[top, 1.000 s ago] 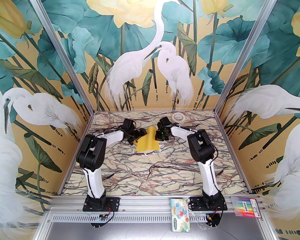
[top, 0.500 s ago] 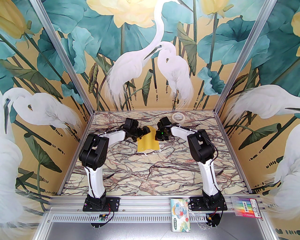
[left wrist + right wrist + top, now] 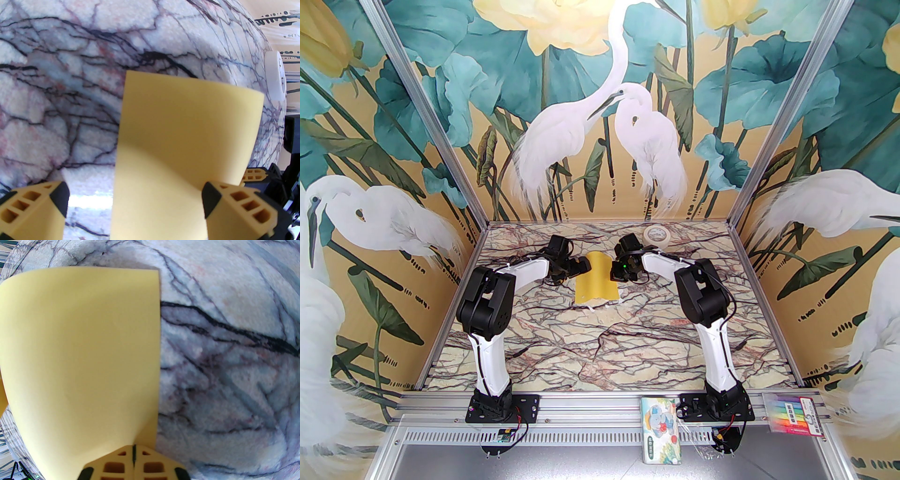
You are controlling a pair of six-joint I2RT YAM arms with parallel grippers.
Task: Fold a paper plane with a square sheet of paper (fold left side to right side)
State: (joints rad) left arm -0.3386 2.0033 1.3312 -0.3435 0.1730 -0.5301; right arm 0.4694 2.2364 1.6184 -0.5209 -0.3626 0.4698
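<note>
The right gripper [image 3: 134, 451] has its fingers pressed together, pinching one edge of the square sheet of paper [image 3: 596, 283], which bows up between the spread fingers of the left gripper [image 3: 136, 198], so a one-sided pinch risks a skewed, crumpled crease.

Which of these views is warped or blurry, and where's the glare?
Left wrist view: fisheye bows the marble table, white glare patch low on it, soft shadow band across the square sheet of paper. Right wrist view: same bowing, marble veins soft, paper evenly lit. Top external view: sharp, even light.
</note>
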